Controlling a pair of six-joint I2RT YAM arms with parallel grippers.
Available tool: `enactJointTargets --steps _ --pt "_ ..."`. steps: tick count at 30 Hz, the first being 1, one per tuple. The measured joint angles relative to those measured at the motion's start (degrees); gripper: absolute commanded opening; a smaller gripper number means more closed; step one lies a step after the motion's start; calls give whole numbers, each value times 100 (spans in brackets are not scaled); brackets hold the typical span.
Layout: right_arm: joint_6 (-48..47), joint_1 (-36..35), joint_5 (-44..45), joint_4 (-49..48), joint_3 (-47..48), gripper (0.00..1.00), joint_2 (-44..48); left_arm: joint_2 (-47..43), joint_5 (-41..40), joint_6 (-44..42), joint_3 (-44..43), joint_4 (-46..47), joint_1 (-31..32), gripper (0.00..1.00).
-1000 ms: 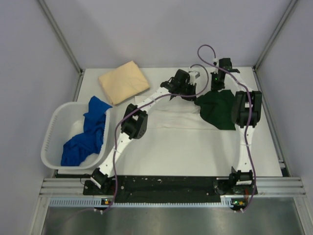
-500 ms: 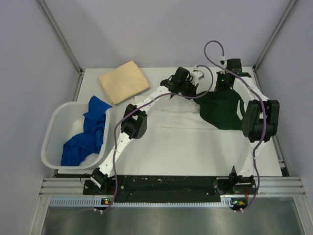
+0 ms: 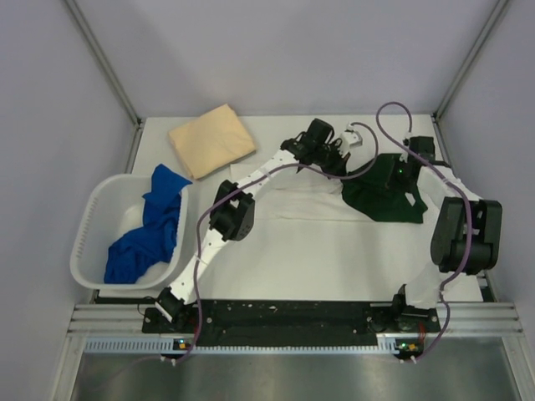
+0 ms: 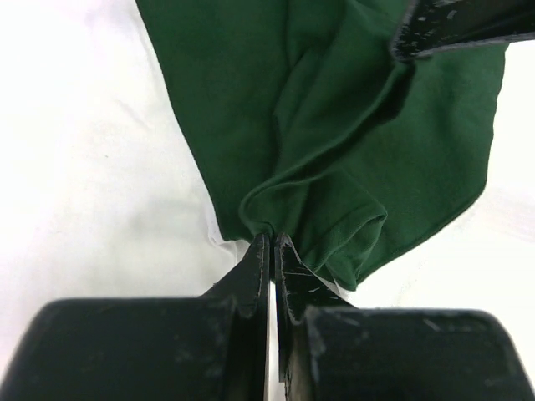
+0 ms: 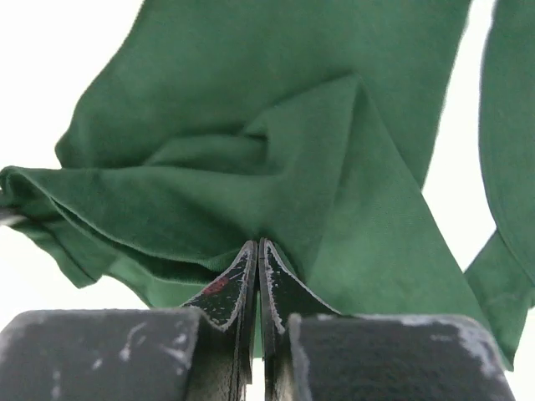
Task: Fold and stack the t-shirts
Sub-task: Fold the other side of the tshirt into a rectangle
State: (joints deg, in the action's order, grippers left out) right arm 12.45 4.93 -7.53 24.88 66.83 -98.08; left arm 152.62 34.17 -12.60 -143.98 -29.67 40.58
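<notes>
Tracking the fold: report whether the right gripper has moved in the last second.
Yes. The right gripper has shifted right and nearer, farther from the tan shirt, shut on the green t-shirt.

Back left on the table [image 3: 334,267]: folded t-shirt [image 3: 211,139], close to the far edge. In front of it, at the left edge: basket [image 3: 90,225], with crumpled t-shirts [image 3: 155,225] inside and partly draped over its far right rim. Right of both, mid-table: spread t-shirt [image 3: 288,205], lying flat. At its right end, toward the far right corner: green t-shirt. At the green t-shirt's far left edge: left gripper [image 3: 343,160], pinched onto a fold. On its far right part: right gripper [image 3: 403,175], likewise pinched onto the cloth.
</notes>
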Motion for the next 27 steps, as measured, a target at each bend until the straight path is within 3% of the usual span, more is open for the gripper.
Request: enactJointTargets --steps 7,17,23,27 --pt "356 376 -149 -433 -452 0 535 -417 -542 -710 177 273 37 0" --pt "542 407 -326 -1073 114 0 -9 -662 -1952 -1902 859 1342 337 0" --pt "540 435 -326 -1029 48 0 13 -732 -1672 -2153 1086 1298 411 0" --pt "586 481 -313 -979 -485 0 229 -811 -1119 -2262 1386 903 404 0"
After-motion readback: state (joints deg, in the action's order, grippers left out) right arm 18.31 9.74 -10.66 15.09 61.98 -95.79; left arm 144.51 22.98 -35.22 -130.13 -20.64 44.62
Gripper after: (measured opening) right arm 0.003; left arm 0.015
